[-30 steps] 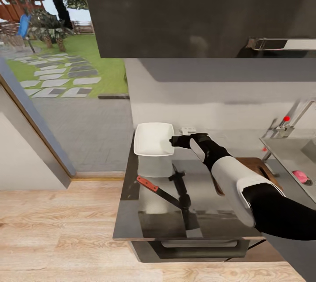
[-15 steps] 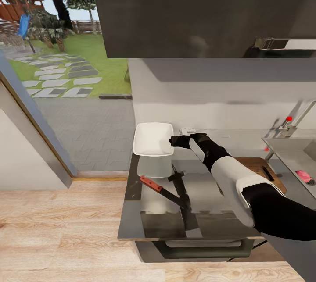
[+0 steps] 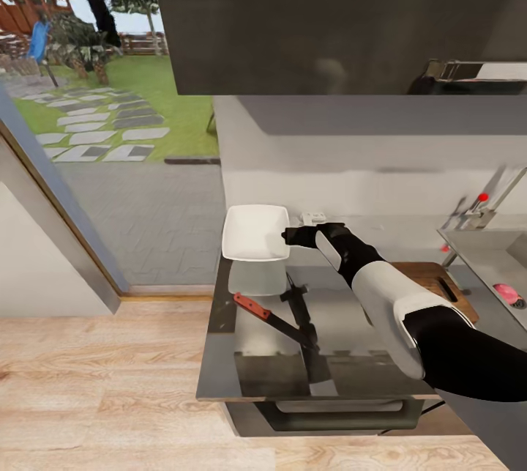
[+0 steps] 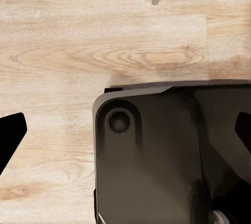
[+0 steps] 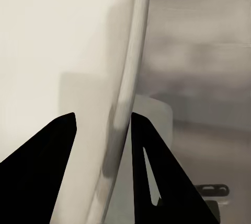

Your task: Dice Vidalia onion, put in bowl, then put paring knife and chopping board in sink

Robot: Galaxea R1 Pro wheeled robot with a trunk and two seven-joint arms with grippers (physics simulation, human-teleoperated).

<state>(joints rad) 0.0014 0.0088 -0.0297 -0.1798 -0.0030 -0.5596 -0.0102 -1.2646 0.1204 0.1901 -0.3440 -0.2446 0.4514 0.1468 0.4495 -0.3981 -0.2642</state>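
right gripper (image 3: 287,236) clamped on white bowl (image 3: 255,233) rim, lifted above countertop (image 3: 344,324), steady since half-second ago | Vidalia onion (image 3: 502,290) undiced in sink (image 3: 489,255) | bowl repositioning, likely.

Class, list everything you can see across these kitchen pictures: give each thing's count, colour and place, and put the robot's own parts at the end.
bowl: one, white, lifted off the countertop's far left end, rim between the right gripper's fingers.
paring knife: one, reddish handle, dark blade, on the countertop near its left edge.
chopping board: one, brown wood, on the countertop beside the sink, partly behind the right arm.
Vidalia onion: one, pinkish-red, in the sink.
sink: one, grey steel, at the right.
countertop: one, grey, reflective.
right gripper: one, black, closed on the bowl's rim.
left gripper: one, black, open above the wooden floor.
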